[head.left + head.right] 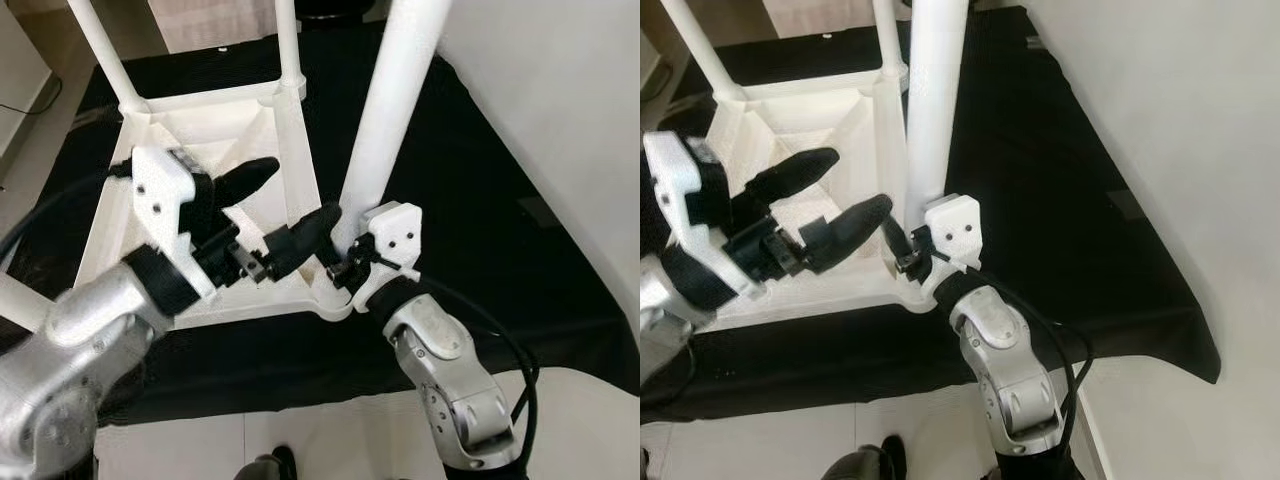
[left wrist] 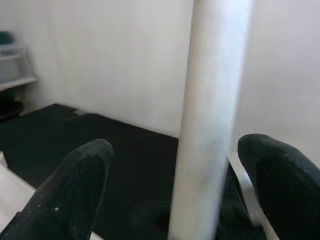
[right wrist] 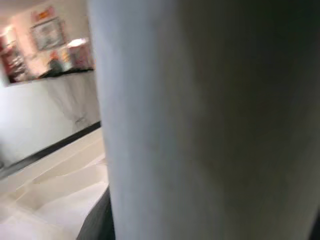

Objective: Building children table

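A white children's table (image 1: 215, 125) lies upside down on a black cloth (image 1: 500, 210), its legs pointing up. The thick near-right leg (image 1: 395, 100) rises from the table's front corner. My right gripper (image 1: 343, 266) is at the foot of this leg, its fingers closed around it; the leg (image 3: 200, 120) looms very close in the right wrist view. My left gripper (image 1: 300, 192) is open just left of the same leg, over the table's underside. In the left wrist view the leg (image 2: 210, 125) stands between the spread fingertips (image 2: 75, 190).
Two thinner legs (image 1: 100, 45) (image 1: 288, 60) stand at the far corners, and another leg (image 1: 20, 300) shows at the left edge. A pale wall (image 1: 560, 90) borders the cloth on the right. Light floor tiles (image 1: 330, 440) lie in front.
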Robot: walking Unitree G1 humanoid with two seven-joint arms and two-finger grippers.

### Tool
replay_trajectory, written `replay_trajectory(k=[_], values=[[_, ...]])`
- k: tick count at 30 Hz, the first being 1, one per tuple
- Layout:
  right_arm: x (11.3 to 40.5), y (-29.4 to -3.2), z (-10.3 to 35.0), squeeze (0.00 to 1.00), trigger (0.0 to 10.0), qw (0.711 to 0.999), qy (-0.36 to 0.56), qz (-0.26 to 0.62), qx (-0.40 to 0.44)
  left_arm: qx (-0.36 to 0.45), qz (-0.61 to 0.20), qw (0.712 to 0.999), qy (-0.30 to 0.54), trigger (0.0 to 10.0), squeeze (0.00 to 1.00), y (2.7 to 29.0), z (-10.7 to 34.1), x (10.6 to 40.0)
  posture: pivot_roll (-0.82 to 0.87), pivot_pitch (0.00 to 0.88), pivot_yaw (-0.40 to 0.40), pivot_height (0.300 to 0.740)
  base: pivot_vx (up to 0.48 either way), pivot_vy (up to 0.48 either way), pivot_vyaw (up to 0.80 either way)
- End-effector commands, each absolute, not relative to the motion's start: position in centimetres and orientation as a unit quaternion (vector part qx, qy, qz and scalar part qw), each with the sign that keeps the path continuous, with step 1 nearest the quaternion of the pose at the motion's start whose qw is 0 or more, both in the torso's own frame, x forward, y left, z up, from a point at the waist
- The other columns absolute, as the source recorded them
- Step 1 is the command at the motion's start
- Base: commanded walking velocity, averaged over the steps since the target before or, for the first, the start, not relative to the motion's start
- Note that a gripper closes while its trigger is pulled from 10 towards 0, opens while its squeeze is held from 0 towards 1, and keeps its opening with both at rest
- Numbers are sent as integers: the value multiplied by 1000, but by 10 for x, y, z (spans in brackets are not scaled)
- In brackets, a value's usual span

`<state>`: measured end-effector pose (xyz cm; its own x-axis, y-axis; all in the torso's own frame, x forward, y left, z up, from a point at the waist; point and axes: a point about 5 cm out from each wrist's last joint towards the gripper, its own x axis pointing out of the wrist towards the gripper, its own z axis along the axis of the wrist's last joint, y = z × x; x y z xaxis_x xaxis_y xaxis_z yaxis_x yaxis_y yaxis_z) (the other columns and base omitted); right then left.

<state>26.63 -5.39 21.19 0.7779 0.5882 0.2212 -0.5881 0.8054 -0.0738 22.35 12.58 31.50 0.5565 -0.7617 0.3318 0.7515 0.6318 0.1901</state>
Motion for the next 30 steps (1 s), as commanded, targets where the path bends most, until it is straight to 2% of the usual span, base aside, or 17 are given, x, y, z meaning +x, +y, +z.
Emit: replay_trajectory(k=[1,3,4,6,8,14,15,17,18,30], values=[[260,-36,201,0,10000,927,-98,363,-10,25,-449,875,-178,10000,0,126,316,225,99,141,73,740,0,0,0],[258,-30,203,0,10000,916,-109,386,-21,42,-456,871,-177,10000,0,125,320,230,99,134,74,740,0,0,0],[254,-22,207,0,10000,897,-131,421,-39,61,-455,871,-172,10000,0,124,325,238,98,129,75,740,0,0,0],[254,-22,207,0,10000,897,-131,421,-39,61,-455,871,-172,10000,0,124,325,238,98,129,75,740,0,0,0],[251,-14,212,0,10000,879,-149,449,-60,74,-447,873,-178,10000,0,121,331,246,93,122,77,740,0,0,0],[250,-6,216,0,10000,855,-174,478,-103,73,-446,873,-186,10000,0,111,338,256,85,116,76,740,0,0,0],[252,-6,217,0,10000,853,-178,477,-118,71,-445,873,-185,471,0,109,339,258,82,110,73,740,0,0,0],[253,-6,217,0,10000,851,-181,476,-128,69,-444,874,-185,471,0,108,339,259,82,110,73,740,0,0,0],[257,-7,218,0,10000,851,-183,471,-139,68,-446,873,-183,0,0,106,340,259,80,107,71,740,0,0,0],[284,-19,216,0,10000,860,-178,429,-211,93,-401,894,-177,0,0,110,341,264,82,78,46,740,0,0,0]])
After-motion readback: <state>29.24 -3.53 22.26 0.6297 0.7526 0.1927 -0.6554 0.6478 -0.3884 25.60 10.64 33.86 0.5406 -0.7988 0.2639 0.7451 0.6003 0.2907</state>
